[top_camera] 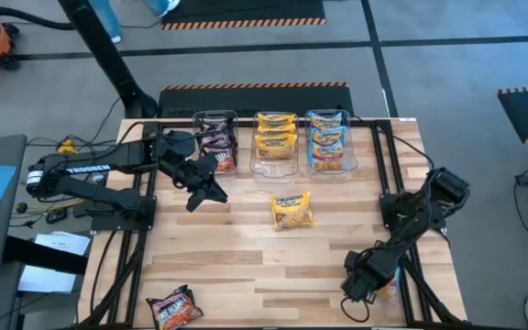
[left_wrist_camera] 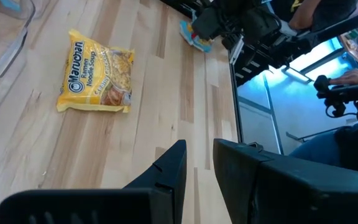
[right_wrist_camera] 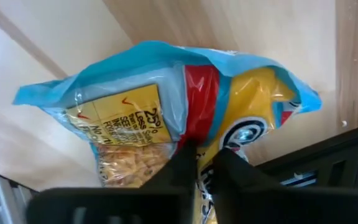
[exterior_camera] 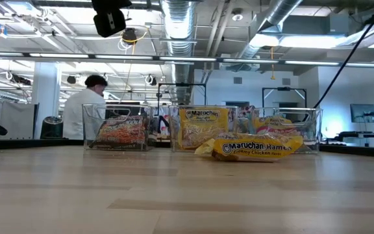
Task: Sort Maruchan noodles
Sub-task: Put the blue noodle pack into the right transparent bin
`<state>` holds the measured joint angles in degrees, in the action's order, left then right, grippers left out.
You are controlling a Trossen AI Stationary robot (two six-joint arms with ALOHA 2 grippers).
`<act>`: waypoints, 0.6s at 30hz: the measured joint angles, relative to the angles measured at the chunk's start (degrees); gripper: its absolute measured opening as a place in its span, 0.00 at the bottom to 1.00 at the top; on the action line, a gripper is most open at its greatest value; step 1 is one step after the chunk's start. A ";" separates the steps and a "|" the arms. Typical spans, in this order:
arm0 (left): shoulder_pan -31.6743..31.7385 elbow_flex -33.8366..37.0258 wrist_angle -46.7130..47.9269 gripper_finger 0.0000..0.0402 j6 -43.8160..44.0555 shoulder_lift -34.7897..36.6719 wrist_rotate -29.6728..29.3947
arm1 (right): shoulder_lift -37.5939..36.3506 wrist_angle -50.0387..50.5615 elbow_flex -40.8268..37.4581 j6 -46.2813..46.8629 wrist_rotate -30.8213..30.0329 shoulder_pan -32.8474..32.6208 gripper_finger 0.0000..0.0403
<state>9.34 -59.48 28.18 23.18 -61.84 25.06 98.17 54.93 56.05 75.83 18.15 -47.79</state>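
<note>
**Right hand pinches a blue packet at the desk's near right edge**

The right hand [right_wrist_camera: 196, 163] has closed on the light blue noodle packet [right_wrist_camera: 166, 106], fingers nipping its middle. Lifting slowly should keep the thin wrapper from slipping; it probably belongs in the far right tub [top_camera: 330, 143]. The left hand [left_wrist_camera: 197, 168], fingers nearly together and empty, hovers near the far left tub [top_camera: 216, 139]. One yellow packet [top_camera: 291, 210] lies mid-desk [top_camera: 246, 257], a dark one [top_camera: 173, 307] near left. Behind, a person [exterior_camera: 89, 107] works.
</note>
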 joint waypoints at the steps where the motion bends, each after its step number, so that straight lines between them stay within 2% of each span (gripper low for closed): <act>1: 0.00 0.00 -0.01 0.17 0.00 0.00 0.00 | -0.18 -0.15 0.00 0.00 -0.02 0.00 0.12; 5: 0.00 0.00 0.02 0.17 -0.01 0.00 0.00 | -0.96 -0.20 -0.08 0.09 -0.04 0.33 0.02; 14: 0.00 0.00 2.57 0.17 -0.02 0.00 0.02 | -4.92 3.61 -0.08 0.23 -0.57 2.36 0.01; 18: 0.00 0.00 2.51 0.17 0.07 -0.02 0.01 | -7.33 7.81 1.43 -0.75 -3.65 4.08 0.01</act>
<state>9.34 -59.48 30.70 23.24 -61.87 25.07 90.84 62.74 57.49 75.08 14.50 -43.71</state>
